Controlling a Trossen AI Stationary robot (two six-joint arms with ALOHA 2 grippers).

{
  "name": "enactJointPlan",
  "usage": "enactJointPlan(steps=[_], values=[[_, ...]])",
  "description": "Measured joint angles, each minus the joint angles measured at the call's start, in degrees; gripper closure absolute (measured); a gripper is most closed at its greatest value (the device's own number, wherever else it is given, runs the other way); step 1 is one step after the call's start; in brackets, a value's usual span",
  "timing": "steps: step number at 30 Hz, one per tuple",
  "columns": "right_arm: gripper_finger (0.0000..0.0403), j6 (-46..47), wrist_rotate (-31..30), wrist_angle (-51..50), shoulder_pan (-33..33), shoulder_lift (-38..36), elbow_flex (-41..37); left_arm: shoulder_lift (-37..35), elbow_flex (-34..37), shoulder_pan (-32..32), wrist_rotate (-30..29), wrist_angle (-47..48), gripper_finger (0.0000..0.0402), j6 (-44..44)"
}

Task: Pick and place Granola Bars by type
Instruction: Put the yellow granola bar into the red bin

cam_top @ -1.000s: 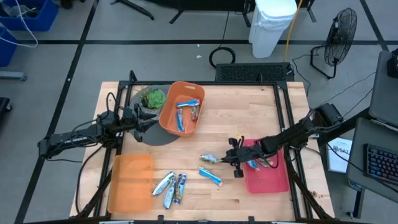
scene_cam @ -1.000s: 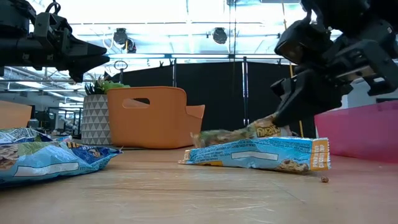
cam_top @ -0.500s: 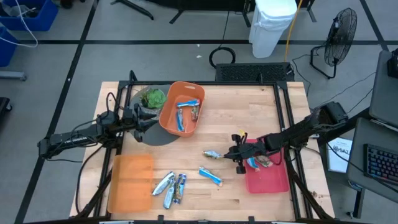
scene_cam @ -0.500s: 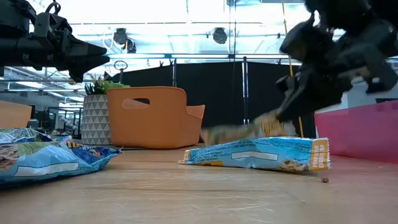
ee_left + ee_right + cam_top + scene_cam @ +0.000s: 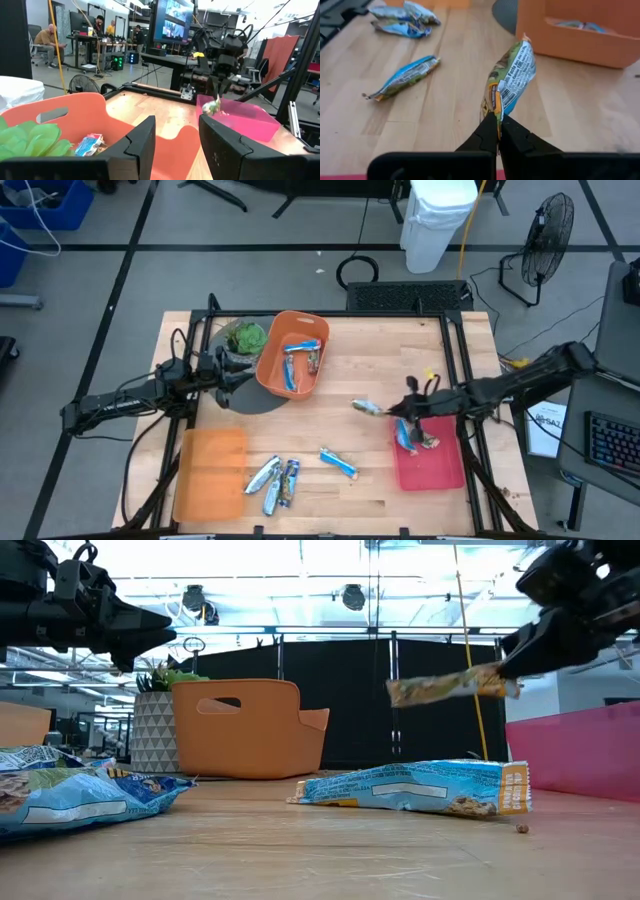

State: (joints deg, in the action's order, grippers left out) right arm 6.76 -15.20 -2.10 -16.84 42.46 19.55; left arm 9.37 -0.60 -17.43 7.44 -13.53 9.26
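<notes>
My right gripper [image 5: 398,413] is shut on a brownish granola bar [image 5: 368,408], held above the table just left of the pink tray [image 5: 432,470]; the bar also shows in the low view [image 5: 450,687]. A blue bar [image 5: 338,463] lies flat on the table, and several more bars [image 5: 275,482] lie near the front. Bars lie in the orange basket [image 5: 270,365] and in the pink tray. My left gripper [image 5: 240,375] is open and empty beside the basket. My right gripper pinches one end of the brownish bar [image 5: 494,116] between its two fingertips. The fingers come slanting down from the table's right and lie along the bar. The bar sticks out beyond the fingertips toward the table's left, about level and clear of the table.
A potted plant [image 5: 245,337] stands at the back left beside the basket. A flat orange tray [image 5: 210,473] lies at the front left. Bare wood lies between the basket and the pink tray.
My right gripper has risen and gone toward the table's right edge, toward the pink tray, staying shut. The brownish bar, which lay on the table by the blue bar, is now lifted clear and carried along.
</notes>
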Motion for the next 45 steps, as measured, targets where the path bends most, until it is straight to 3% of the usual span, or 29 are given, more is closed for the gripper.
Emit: enactJointPlan(steps=[9, 15, 21, 27, 41, 45], values=[[0.0403, 5.24, -1.47, -12.59, -0.02, -10.6, 0.13, 0.0, 0.0, 0.0, 0.0, -0.01, 0.0247, 0.0], [0.0403, 12.18, -1.29, -27.34, -0.11, -9.85, 7.22, -0.02, 0.0, 0.0, 0.0, -0.01, 0.0247, 0.0], [0.0403, 19.84, 0.77, -44.18, -0.11, -4.57, 17.54, 0.0, 0.0, -0.02, 0.0, -0.03, 0.0247, 0.0], [0.0403, 26.37, 11.67, -53.17, -0.11, 1.92, 23.09, -0.01, 0.0, 0.0, 0.0, -0.02, 0.0247, -0.02], [0.0403, 38.16, 42.13, -53.6, -0.15, 6.49, 23.17, -0.01, 0.0, 0.0, 0.0, -0.02, 0.0247, -0.01], [0.0403, 39.76, 48.1, -52.31, -0.13, 6.66, 23.17, 0.0, 0.0, -0.02, 0.0, -0.01, 0.0247, 0.0]])
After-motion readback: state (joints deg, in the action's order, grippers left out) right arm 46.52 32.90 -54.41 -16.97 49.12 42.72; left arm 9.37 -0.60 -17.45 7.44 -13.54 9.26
